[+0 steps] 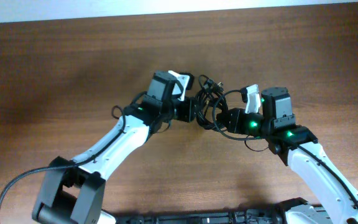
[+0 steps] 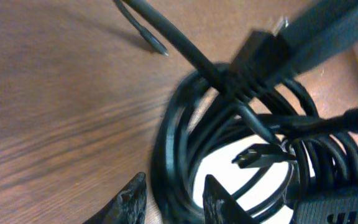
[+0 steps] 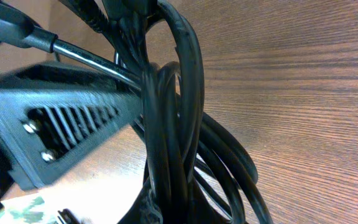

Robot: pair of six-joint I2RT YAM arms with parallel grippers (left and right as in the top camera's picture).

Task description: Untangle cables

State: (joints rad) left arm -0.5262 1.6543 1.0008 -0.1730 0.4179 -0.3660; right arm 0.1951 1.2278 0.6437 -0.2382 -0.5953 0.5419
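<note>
Around the middle of the brown wood-grain desk (image 1: 73,50), away from every edge and corner, the white-and-black left arm (image 1: 114,146) and right arm (image 1: 319,168) meet over one knot of thin black cables (image 1: 209,99), a coil with loose strands crossing it. The step in hand looks like pulling this bundle apart. The left arm's fingers (image 2: 131,202) are closing around several coil strands. The right arm's fingers (image 1: 224,118) sit behind the bundle, closed on cable strands. Next, one strand needs singling out and drawing clear of the loop, slowly, lest it tighten. A small black plug end (image 2: 253,155) hangs inside the coil. No container shows.
</note>
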